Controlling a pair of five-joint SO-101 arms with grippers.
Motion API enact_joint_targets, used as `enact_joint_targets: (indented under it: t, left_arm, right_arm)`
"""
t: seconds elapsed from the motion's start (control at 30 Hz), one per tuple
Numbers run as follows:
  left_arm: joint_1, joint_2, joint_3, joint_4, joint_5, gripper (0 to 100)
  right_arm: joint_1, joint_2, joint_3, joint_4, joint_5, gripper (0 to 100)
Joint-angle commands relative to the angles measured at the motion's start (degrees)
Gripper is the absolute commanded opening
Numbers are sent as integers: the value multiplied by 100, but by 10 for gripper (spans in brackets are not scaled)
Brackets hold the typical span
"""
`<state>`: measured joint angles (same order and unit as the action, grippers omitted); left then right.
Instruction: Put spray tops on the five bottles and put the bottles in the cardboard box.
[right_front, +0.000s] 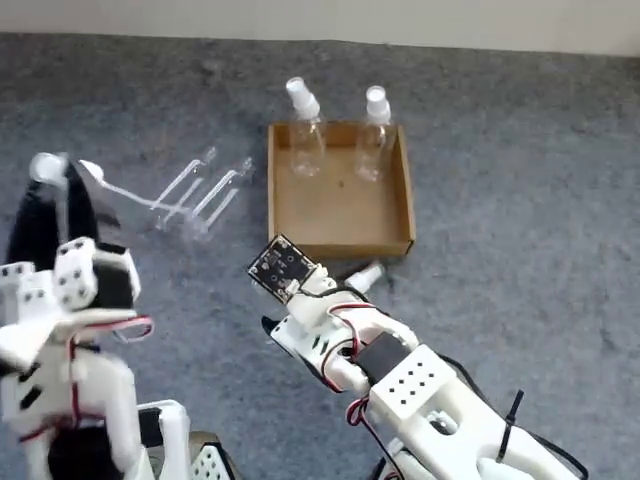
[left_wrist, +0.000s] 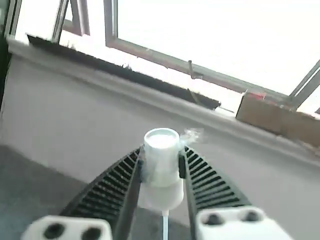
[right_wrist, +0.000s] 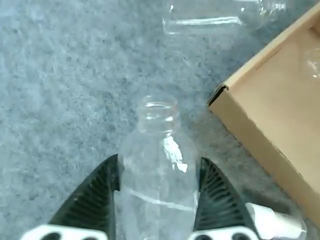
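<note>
My left gripper (left_wrist: 161, 155) is shut on a white spray top (left_wrist: 161, 140) and holds it up in the air, its thin tube hanging below. In the high view this spray top (right_front: 45, 166) is at the far left, above the carpet. My right gripper (right_wrist: 159, 167) is shut on a clear bottle (right_wrist: 157, 115) with an open neck, just in front of the cardboard box (right_wrist: 280, 100). Two capped bottles (right_front: 305, 135) (right_front: 374, 135) stand at the far end of the box (right_front: 340, 240). Another bare bottle (right_wrist: 215, 17) lies on the carpet beyond the held one.
A loose spray top (right_front: 205, 188) with a long tube lies on the grey carpet left of the box. One more white spray top (right_front: 365, 275) (right_wrist: 275, 222) lies by the box's near corner, close to my right arm (right_front: 400, 375).
</note>
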<state>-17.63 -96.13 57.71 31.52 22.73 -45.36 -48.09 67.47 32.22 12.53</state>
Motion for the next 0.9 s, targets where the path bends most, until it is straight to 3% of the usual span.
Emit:
enact_joint_targets:
  t: [0.0, 0.2, 0.3, 0.43, 0.57, 0.7, 0.77, 0.87]
  left_arm:
    - [-75, 418, -1226, 88, -176, 4]
    - [-31, 1323, -1059, 1319, -185, 4]
    - [497, 1631, -620, 1662, -185, 4]
    - [1007, 1613, -716, 1618, -360, 4]
    - [198, 1684, -532, 1275, -1029, 4]
    - [1095, 1622, 409, 1222, -1011, 4]
    - [1464, 1613, 268, 1222, -967, 4]
    - [1429, 1613, -382, 1222, -633, 4]
  right_arm:
    - [-4, -189, -40, -127, -53, 5]
    - [-4, -189, -22, -127, -53, 5]
    - [-4, -189, -22, -145, -70, 5]
    - [-4, -189, -13, -136, -70, 5]
    - [-4, -189, -13, -127, -79, 5]
    - [-31, -189, -22, -145, -79, 5]
    - [-31, -189, -22, -136, -79, 5]
    - [-4, -189, 48, -136, -79, 5]
